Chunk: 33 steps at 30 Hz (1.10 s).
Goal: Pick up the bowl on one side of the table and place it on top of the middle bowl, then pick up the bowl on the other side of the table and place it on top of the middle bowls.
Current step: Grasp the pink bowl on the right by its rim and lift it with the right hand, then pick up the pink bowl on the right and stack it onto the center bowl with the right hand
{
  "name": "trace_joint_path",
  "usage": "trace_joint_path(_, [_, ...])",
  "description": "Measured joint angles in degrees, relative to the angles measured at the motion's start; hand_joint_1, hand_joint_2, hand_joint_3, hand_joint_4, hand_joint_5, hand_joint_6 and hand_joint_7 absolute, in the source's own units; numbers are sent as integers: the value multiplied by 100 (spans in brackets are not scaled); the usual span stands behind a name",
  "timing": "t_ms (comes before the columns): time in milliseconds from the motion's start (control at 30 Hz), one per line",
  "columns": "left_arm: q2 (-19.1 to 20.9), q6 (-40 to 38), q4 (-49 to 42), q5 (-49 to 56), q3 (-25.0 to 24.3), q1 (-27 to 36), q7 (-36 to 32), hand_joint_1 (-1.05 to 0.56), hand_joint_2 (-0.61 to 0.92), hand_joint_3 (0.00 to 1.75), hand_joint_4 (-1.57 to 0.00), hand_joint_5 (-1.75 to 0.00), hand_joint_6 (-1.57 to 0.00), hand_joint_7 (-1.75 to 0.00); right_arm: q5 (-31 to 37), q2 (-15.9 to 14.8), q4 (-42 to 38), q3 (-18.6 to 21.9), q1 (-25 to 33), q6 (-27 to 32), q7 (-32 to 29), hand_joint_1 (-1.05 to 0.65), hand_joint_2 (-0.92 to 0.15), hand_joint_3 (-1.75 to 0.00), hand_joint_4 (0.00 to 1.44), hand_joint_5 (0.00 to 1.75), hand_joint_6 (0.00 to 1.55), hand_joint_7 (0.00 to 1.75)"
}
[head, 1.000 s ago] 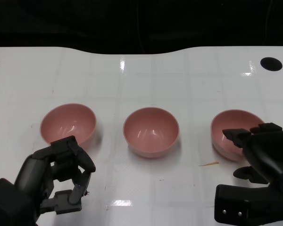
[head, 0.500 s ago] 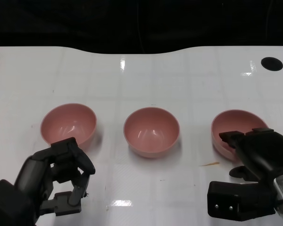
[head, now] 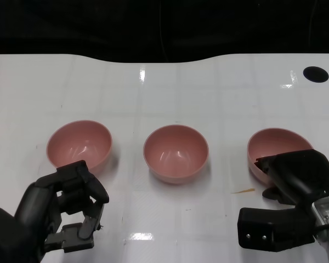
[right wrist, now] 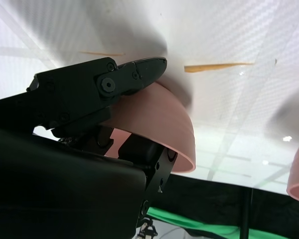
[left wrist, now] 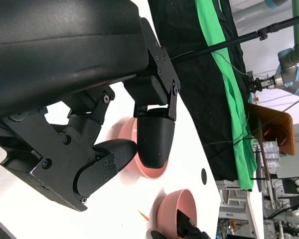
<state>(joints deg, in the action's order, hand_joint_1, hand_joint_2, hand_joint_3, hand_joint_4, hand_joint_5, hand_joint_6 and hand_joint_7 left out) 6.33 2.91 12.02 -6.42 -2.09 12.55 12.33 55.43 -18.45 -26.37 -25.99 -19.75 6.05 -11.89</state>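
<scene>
Three pink bowls stand in a row on the white table (head: 164, 93): the left bowl (head: 79, 143), the middle bowl (head: 175, 152) and the right bowl (head: 274, 147). My right hand (head: 299, 176) is at the near rim of the right bowl and hides that part of it. In the right wrist view one finger (right wrist: 134, 69) lies on the outer wall of the right bowl (right wrist: 159, 124) and another sits under its rim, but the rim is not yet pinched. My left hand (head: 66, 205) is just in front of the left bowl, fingers curled in, holding nothing.
A thin orange sliver (head: 243, 191) lies on the table between the middle and right bowls. Black round holes (head: 316, 74) mark the table's far corners. Beyond the far edge is darkness. The left wrist view shows green cloth (left wrist: 224, 74) and stands off the table.
My right hand has drawn in over the right bowl's near rim and is closing on it; the bowl has shifted slightly to the right. The left hand has barely moved.
</scene>
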Motion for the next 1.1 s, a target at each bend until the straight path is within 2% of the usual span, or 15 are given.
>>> trace_joint_path(33, [0,17,-5,1,0,-1,0,-10,48,119,-83,-171,-86,-137,-16,2,-66,0,-17,-49,-110,-26,-92,-2,84,131,109,5])
trace_joint_path(133, [1,28,-6,2,0,-2,0,-10,48,118,-84,-171,-87,-135,-115,11,-307,1,-63,-245,-501,-24,-92,-1,82,162,122,6])
trace_joint_path(300, [1,27,-5,2,0,-2,0,-10,48,119,-84,-170,-87,-135,-150,11,-528,-7,-148,-379,-726,-23,-92,0,81,171,125,6])
trace_joint_path(367, [1,-29,16,3,1,-1,-2,-10,48,119,-83,-171,-87,-137,-233,17,-659,-3,-189,-489,-890,-22,-92,-12,85,174,132,13])
trace_joint_path(400, [1,-56,21,4,1,0,-2,-10,48,117,-83,-171,-86,-136,-275,21,-733,7,-205,-555,-1001,-21,-91,-17,87,174,121,41])
trace_joint_path(433, [1,-71,22,3,0,0,-2,-10,48,116,-82,-171,-86,-136,-330,28,-800,20,-221,-624,-1119,-21,-88,-23,88,174,97,90])
trace_joint_path(467, [1,-78,23,2,0,0,-2,-10,49,116,-82,-172,-86,-136,-362,32,-861,27,-238,-672,-1213,-20,-88,-25,88,175,88,109])
trace_joint_path(533, [1,-78,23,2,0,0,-1,-10,50,115,-83,-172,-86,-136,-402,33,-936,35,-276,-743,-1356,-20,-83,-33,89,175,79,132])
trace_joint_path(667, [3,-56,20,5,0,0,-1,-10,50,115,-83,-173,-86,-137,-453,32,-938,55,-312,-852,-1515,-19,-77,-46,89,175,70,156])
trace_joint_path(733, [2,-56,20,-2,0,0,-1,-11,51,112,-83,-173,-86,-138,-472,29,-905,60,-312,-880,-1520,-20,-65,-69,91,175,65,171])
trace_joint_path(833, [1,-56,20,-2,0,0,-1,-11,53,110,-83,-173,-85,-139,-476,8,-760,81,-308,-910,-1536,-21,-61,-73,91,175,65,174])
trace_joint_path(1000, [-2,73,-4,0,6,-2,7,-9,53,110,-81,-175,-83,-141,-541,-56,-288,130,-254,-918,-1481,-20,-65,-76,90,175,65,175])
trace_joint_path(1100, [-2,152,-28,51,24,-2,2,-15,51,108,-82,-175,-85,-141,-548,-133,59,138,-169,-941,-1394,-25,-72,-67,90,175,66,170])
